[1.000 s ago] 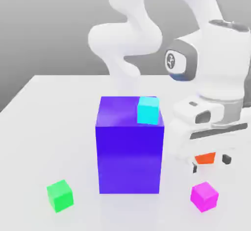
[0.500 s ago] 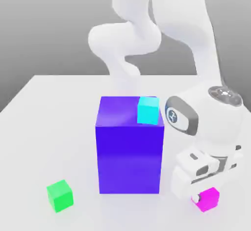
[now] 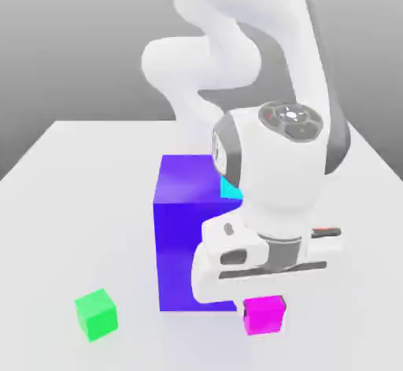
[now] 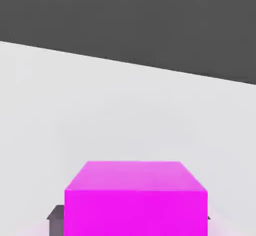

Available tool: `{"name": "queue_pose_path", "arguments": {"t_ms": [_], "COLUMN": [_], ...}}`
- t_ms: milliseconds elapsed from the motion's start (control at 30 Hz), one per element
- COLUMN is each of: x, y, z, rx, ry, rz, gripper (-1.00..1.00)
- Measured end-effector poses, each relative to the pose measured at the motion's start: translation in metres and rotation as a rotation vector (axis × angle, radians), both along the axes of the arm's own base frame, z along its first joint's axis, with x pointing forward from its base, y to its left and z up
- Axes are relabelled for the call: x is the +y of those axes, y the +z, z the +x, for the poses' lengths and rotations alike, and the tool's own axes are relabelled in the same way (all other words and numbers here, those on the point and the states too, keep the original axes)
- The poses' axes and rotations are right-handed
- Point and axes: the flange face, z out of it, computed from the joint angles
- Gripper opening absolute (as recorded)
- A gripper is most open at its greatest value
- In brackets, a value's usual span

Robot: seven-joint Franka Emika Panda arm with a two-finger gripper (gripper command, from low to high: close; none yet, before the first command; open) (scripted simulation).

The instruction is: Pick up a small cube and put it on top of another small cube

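Observation:
A magenta cube sits low at the table's front, just off the big blue block's lower corner on the exterior view's right. My gripper reaches down onto it from directly above, shut on its sides. In the hand view the magenta cube lies between dark grey fingertips that touch its two flanks. Whether it rests on the table or hangs just above it, I cannot tell. A green cube lies at the front on the exterior view's left. A cyan cube sits on the blue block's top, mostly hidden behind my hand.
The tall blue block stands mid-table, right beside my hand and the magenta cube. The white table stretches open toward the exterior view's left, and its far edge meets a dark background.
My hand dropped onto the magenta cube, swung round and moved toward the exterior view's left, taking the cube up against the blue block's corner. An orange cube under the hand a second ago is now almost wholly hidden behind it.

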Motion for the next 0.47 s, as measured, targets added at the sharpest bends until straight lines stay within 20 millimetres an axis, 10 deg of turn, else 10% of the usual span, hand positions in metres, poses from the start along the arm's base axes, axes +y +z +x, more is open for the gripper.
{"name": "queue_pose_path", "arguments": {"t_ms": [200,367,400,467], "x": [-0.168,-0.184,-0.184,-0.184], "y": [0.02,-0.03,-0.036,-0.036], "z": [-0.053,-0.066,-0.067,-0.067], "rx": [-0.036,-0.049,-0.05,-0.05], "ry": [-0.465,-0.532,-0.533,-0.533], "rz": [0.006,0.007,0.007,0.007], "gripper": [-1.0,-1.0,1.0,1.0]}}
